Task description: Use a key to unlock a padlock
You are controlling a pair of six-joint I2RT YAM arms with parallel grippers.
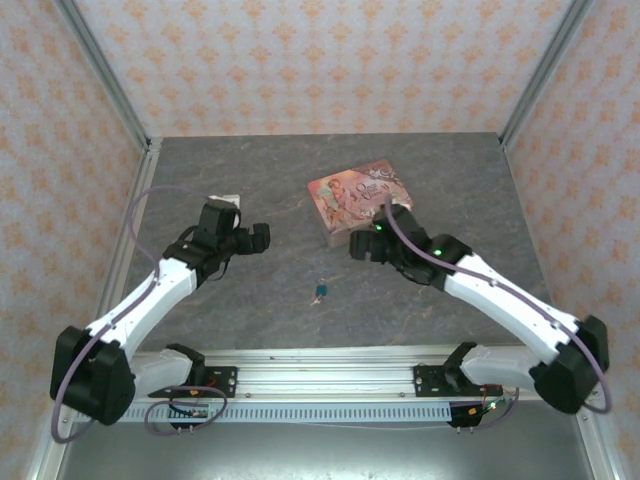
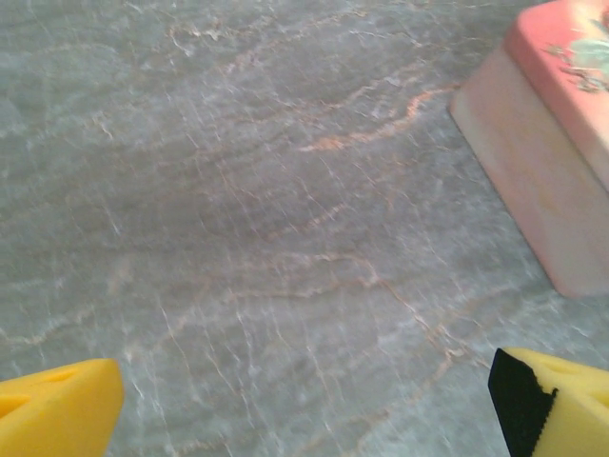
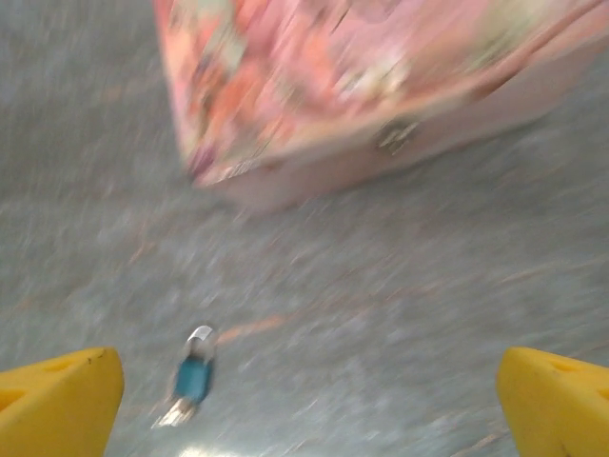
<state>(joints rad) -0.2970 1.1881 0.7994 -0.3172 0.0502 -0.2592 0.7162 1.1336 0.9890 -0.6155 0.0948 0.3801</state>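
Well clear of the pink tin (image 1: 355, 190) on its near side, the padlock (image 1: 321, 291) points its shackle toward the tin, the key (image 3: 175, 412) at its other end, seemingly nearer the spread-open right gripper (image 3: 309, 381) than the equally spread left gripper (image 2: 306, 376)

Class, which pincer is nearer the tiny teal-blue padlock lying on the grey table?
Right. The right pincer is beyond and right of the tiny teal-blue padlock; the left pincer sits farther off, beyond and left.

A pink picture-lidded tin (image 1: 358, 192) lies on the grey marbled table (image 1: 250, 170), toward its far side.
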